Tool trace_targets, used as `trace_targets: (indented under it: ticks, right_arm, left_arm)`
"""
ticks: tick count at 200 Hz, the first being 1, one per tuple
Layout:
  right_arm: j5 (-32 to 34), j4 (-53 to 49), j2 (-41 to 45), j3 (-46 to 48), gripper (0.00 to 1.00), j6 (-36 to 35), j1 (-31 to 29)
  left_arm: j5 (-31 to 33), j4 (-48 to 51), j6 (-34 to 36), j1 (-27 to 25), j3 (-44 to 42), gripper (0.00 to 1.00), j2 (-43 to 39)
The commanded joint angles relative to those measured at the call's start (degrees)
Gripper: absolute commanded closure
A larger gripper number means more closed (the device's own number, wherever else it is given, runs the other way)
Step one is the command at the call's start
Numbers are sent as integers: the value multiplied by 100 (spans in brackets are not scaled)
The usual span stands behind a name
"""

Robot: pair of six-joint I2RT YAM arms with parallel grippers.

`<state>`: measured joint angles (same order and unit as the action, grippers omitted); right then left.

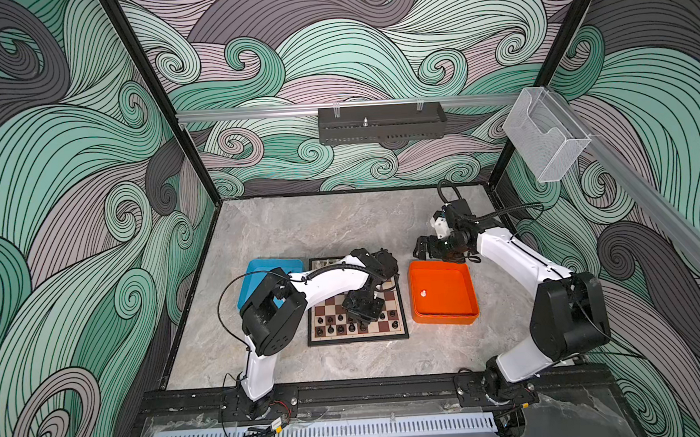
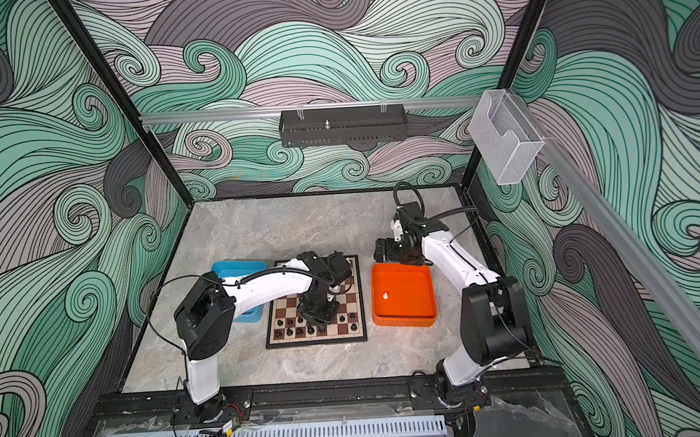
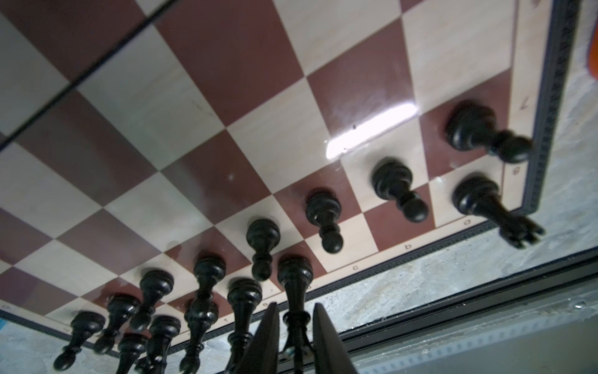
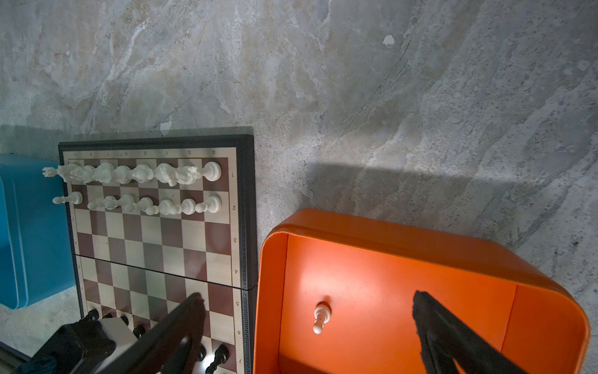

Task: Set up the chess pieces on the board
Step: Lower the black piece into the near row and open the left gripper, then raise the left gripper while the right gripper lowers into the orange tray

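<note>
Black plastic first: a tall black piece (image 3: 293, 281) stands on the back rank, on the side of the board (image 1: 325, 312) nearest the arm bases. Your left gripper (image 3: 296, 306) sits over it with one finger on each side of its upper stem. The jaws are narrow, but the left wrist view does not settle whether they pinch the piece or stand just clear of it. Its base looks flat on its square. Black pawns (image 3: 323, 210) line the rank in front, and the back rank shows empty squares toward the rook (image 3: 479, 200). Opposite, the white pieces (image 4: 139, 173) fill two ranks, bar one gap among the pawns. Your right gripper (image 4: 309, 296) hangs over the orange tray (image 4: 388, 226), jaws spread wide and holding nothing. One white pawn (image 4: 321, 315) rests on the tray floor below. Step in hand, by my reading: seating a black back-rank piece. Next calls for a straight lift of the left gripper, clear of the crowded neighbours, and a centred descent by the right onto that lone pawn. The contents of the blue tray (image 1: 268, 270) are hidden by the arm.
</note>
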<state>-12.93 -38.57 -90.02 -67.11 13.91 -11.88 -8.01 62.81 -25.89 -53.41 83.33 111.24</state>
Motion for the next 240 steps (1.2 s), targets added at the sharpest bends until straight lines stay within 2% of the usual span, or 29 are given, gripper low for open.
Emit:
trace_targets:
  ticks: [1, 30, 124, 175, 211, 240]
  right_arm:
    - [-61, -65, 74, 41, 0, -30, 38]
    - [-69, -63, 78, 31, 0, -30, 37]
    - [-68, -65, 196, -8, 0, -24, 47]
    - [-133, -98, 236, -12, 0, 2, 52]
    - [-100, -236, 258, -81, 0, 15, 57]
    - [-3, -257, 332, -33, 0, 156, 110]
  left_arm:
    - [107, 118, 59, -21, 127, 71, 14]
    - [140, 125, 80, -21, 139, 66, -14]
    - [626, 171, 53, -25, 339, 65, -473]
    - [1029, 363, 72, 39, 805, 62, -792]
    - [912, 341, 75, 444, 800, 57, -941]
    - [782, 269, 151, 1068, 729, 51, -1123]
